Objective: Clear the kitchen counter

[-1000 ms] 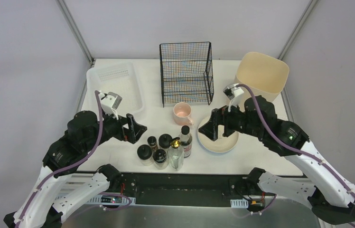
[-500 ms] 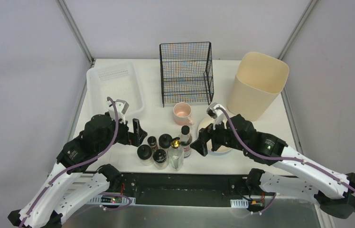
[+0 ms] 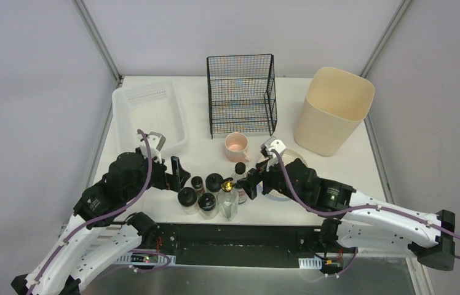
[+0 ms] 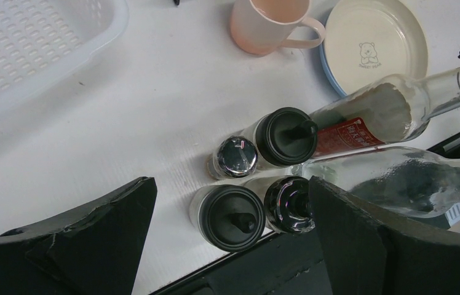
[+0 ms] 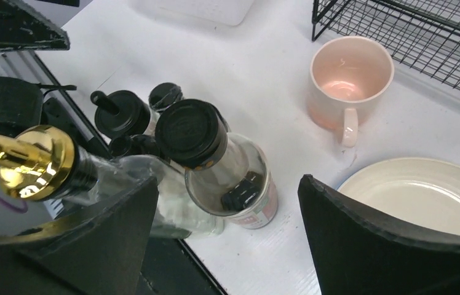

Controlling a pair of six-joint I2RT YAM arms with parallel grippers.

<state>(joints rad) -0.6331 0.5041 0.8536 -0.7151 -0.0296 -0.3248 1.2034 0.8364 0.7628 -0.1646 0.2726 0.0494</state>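
**Overhead view.** The kitchen counter (image 3: 200, 150), a white tabletop, fills the middle of the cell and carries every item. Along its far edge stand, from left to right, a translucent white plastic tray (image 3: 154, 117), a black wire rack (image 3: 241, 92) and a tall cream bin (image 3: 332, 110). A pink mug (image 3: 236, 145) sits in front of the rack. Near the front edge a tight cluster holds four small jars (image 3: 207, 203), a red-labelled bottle with a black cap (image 3: 240, 178) and a clear bottle with a gold cap (image 3: 228, 195).

**Arms.** The left gripper (image 3: 178, 173) hangs just left of the cluster, its fingers spread wide with nothing gripped. Its wrist view looks down on the jars between them: two have black flip lids, one a chrome cap and one a glossy dark lid. The right gripper (image 3: 253, 183) sits just right of the red-labelled bottle, jaws released. In the right wrist view the bottle's cap lies between the two parted fingers (image 5: 369, 246); whether either touches the glass cannot be told. A cream plate with a blue rim (image 4: 393, 37) lies beside the mug, largely hidden under the right arm from overhead.
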